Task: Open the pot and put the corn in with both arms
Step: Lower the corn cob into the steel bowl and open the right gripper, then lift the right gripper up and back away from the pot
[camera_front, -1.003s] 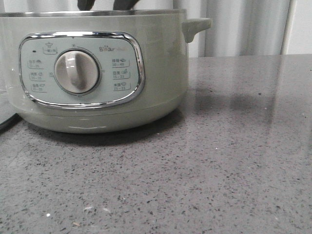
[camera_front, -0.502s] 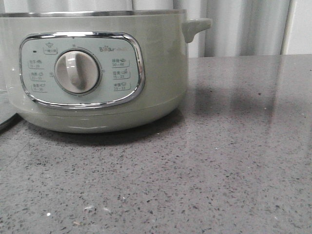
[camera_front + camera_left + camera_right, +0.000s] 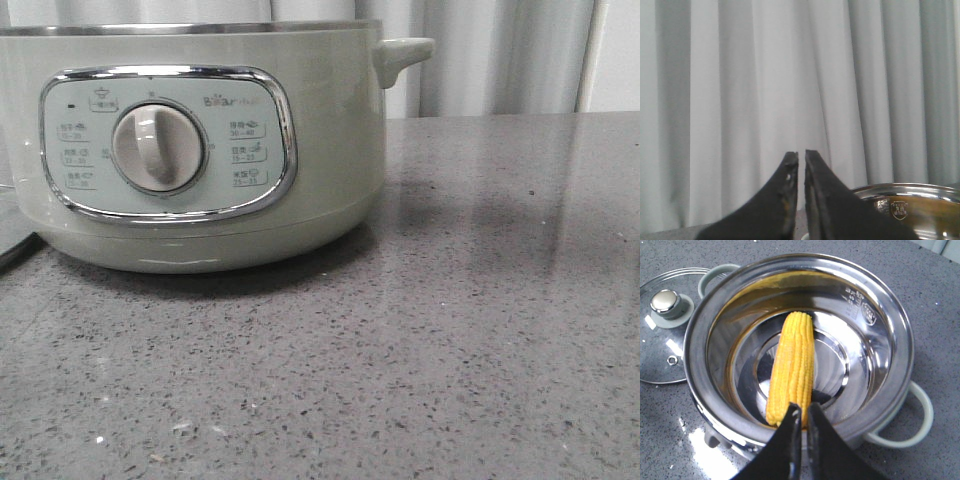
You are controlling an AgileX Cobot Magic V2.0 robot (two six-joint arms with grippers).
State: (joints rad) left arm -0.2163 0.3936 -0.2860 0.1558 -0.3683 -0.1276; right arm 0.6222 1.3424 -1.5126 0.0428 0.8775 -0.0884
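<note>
The pale grey-green pot stands on the grey counter, its lid off. In the right wrist view its steel rim is open and the yellow corn lies inside on the bottom. My right gripper hangs above the pot's edge by one end of the corn, jaws nearly together and empty. My left gripper is also closed and empty, raised in front of the curtains, with the pot's steel rim beside it. Neither gripper shows in the front view.
The glass lid with a steel knob lies flat on the counter beside the pot. The pot has a side handle. Grey speckled counter stretches to the pot's right and front. White curtains hang behind.
Two seconds ago dark gripper parts showed above the pot's rim in the front view. They have lifted out of that view.
</note>
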